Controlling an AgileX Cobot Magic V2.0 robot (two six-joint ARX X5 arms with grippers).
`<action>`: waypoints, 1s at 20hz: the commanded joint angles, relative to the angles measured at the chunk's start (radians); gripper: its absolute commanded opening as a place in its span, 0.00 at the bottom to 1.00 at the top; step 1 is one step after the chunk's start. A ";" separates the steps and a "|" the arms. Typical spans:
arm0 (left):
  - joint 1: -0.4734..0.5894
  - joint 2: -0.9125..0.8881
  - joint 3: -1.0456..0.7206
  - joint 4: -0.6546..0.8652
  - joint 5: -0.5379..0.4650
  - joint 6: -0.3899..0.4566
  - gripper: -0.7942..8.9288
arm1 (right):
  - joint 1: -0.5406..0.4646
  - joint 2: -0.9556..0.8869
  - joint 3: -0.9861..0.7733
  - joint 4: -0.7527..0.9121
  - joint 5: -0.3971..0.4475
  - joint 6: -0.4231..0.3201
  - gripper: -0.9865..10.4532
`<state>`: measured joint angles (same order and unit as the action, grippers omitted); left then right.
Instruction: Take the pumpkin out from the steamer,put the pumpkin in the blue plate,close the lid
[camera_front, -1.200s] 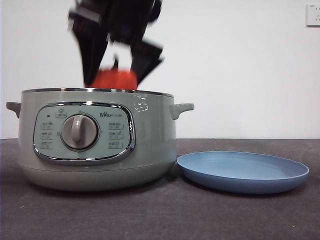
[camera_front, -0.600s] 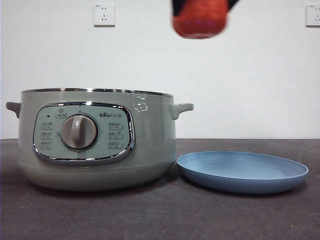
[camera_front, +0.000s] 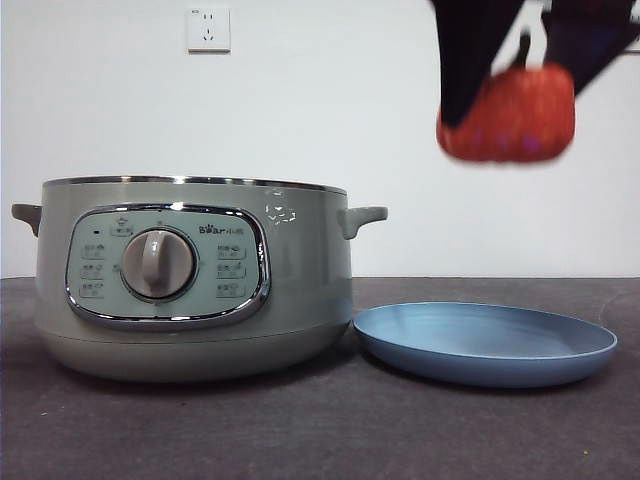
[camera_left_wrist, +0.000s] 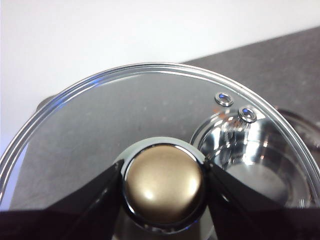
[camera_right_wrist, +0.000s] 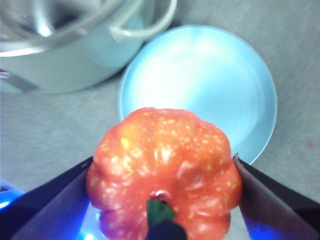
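From the front, the right pincer (camera_front: 515, 95) hung clamped on the pumpkin (camera_front: 507, 115), high above the blue plate (camera_front: 486, 343), clear air beneath for lowering. The steamer (camera_front: 195, 275) stood open just beside the plate. At the left wrist, the left pincer (camera_left_wrist: 164, 182) gripped the lid (camera_left_wrist: 100, 125) by its knob, held aside. At the right wrist, the plate's bare middle lay below the pumpkin.

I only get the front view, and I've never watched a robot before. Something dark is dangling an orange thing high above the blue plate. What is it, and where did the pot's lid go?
Observer: That's the right gripper, shut on the pumpkin; its wrist camera shows the blue plate below.
Operator: And the lid?
Observer: The left gripper holds the lid by its knob, out of your view.
Operator: Anything left in the steamer?
Observer: Through the glass, the steamer shows only a bare shiny inside.
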<state>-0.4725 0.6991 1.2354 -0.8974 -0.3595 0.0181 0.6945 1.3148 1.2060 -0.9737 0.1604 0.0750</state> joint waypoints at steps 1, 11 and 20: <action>0.000 -0.011 0.010 0.066 0.024 0.001 0.07 | -0.051 0.023 -0.050 0.090 0.002 0.006 0.08; 0.000 -0.011 0.010 0.066 0.054 -0.024 0.07 | -0.217 0.239 -0.056 0.309 -0.136 -0.043 0.09; 0.000 -0.011 0.010 0.058 0.054 -0.044 0.07 | -0.217 0.423 -0.056 0.315 -0.133 -0.043 0.29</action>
<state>-0.4721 0.6987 1.2354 -0.8825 -0.3023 -0.0135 0.4767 1.7237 1.1572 -0.6621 0.0261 0.0372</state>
